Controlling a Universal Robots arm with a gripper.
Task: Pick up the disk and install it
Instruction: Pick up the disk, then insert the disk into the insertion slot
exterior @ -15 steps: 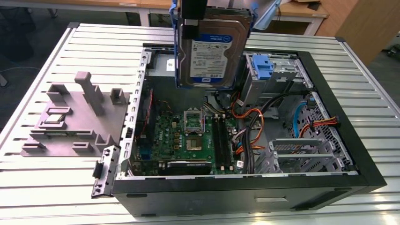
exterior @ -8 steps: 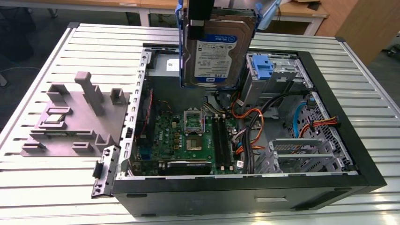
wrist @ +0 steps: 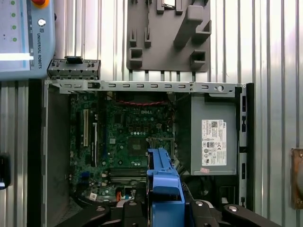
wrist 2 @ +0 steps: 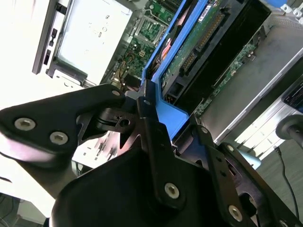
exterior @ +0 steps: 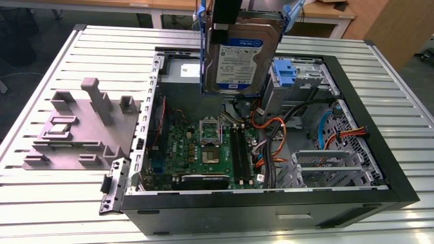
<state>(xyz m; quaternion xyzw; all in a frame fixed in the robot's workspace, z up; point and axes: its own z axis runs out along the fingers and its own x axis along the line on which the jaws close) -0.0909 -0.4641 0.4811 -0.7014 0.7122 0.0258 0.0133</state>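
Disk: the disk [exterior: 241,56] hangs upright in the air over the inside of the open computer case [exterior: 400,193], apart from its walls.
Jaws: clamped on the disk's blue carrier bracket [wrist: 163,189], apparently by its side rails.
Room: the motherboard [exterior: 203,147] lies uncovered below; a blue caddy [exterior: 285,71] stands just beside the disk's edge.
Tabletop: slatted tabletop [exterior: 54,203]; a grey fixture [exterior: 74,132] sits between its edge and the case.
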